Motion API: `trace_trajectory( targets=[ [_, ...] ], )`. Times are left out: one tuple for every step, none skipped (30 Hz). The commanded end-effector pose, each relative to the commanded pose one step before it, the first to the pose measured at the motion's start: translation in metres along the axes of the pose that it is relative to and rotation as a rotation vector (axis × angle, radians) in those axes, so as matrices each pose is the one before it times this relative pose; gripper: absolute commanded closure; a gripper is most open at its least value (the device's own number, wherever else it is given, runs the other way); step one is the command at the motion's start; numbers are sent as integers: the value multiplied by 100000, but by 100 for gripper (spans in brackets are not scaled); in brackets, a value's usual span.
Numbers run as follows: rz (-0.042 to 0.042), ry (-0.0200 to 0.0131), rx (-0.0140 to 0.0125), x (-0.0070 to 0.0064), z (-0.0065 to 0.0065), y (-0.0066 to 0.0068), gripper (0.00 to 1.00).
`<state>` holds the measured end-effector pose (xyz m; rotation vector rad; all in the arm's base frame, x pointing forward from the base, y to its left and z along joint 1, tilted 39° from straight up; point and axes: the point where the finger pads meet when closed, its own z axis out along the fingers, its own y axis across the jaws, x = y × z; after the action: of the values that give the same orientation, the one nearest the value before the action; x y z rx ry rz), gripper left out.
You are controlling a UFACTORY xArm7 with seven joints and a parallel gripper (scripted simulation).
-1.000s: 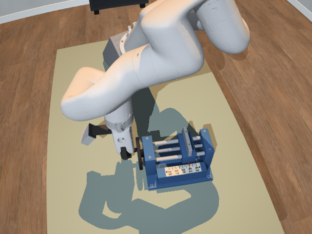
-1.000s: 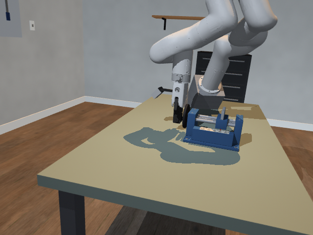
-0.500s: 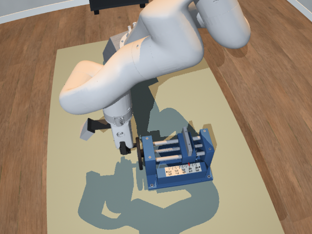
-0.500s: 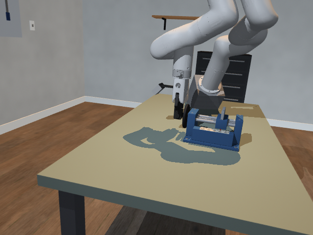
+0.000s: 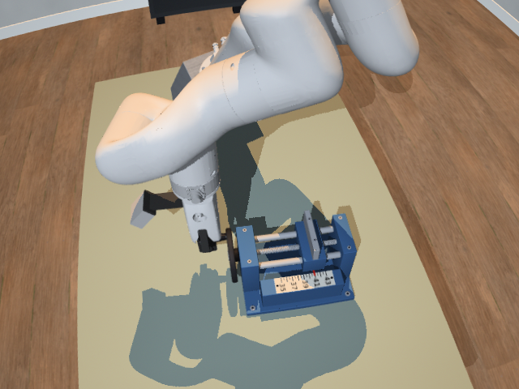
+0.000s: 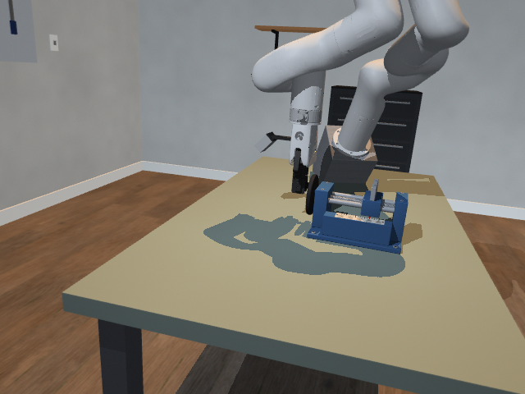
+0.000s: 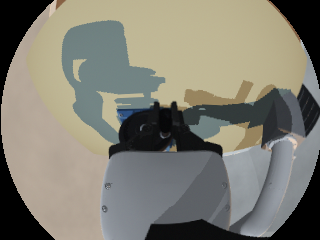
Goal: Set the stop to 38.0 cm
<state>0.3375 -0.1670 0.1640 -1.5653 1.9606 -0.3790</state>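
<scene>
From my feed, the handwheel [image 5: 231, 255] [image 6: 312, 194] [image 7: 131, 131] and the blue end block [image 5: 248, 255] [image 6: 322, 208] barred the gripper [image 5: 208, 246] [image 6: 299, 186] [image 7: 165, 109] from passing straight across to the carriage [image 5: 307, 246] [image 6: 372, 204]; I had open room on the side away from the wheel, and above the rods [image 5: 280, 262] [image 6: 347, 202] between end block and carriage

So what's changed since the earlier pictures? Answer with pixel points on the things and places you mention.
The gripper [image 5: 207, 243] [image 6: 299, 187] [image 7: 165, 109] has moved back toward the arm's base, carrying the wheel's handle [image 5: 222, 237] around with it. It remains shut on the handle. The stop [image 5: 309, 239] [image 6: 372, 204] shows no visible shift.
</scene>
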Motion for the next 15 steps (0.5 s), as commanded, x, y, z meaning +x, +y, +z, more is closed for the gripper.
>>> trace_trajectory(
  targets=[
    [120,265,186,75,-669,-272,94],
    [0,-1,2,0,-113,-67,94],
    [0,1,-1,0,-115,-67,94],
    [1,3,-4,0,-117,-67,94],
    [0,-1,1,0,-107,-81,94],
    [-1,-2,3,0,-102,-89,94],
    [0,0,0,0,-104,-89,94],
    [1,2,-2,0,-106,-90,94],
    [1,3,-4,0,-106,-92,94],
    [-1,-3,4,0,-90,-110,94],
    [0,-1,1,0,-91,-111,94],
    [0,0,0,0,0,0,94],
    [0,0,0,0,0,0,94],
    [0,1,-1,0,-93,-112,94],
    [1,3,-3,0,-94,-113,94]
  ],
)
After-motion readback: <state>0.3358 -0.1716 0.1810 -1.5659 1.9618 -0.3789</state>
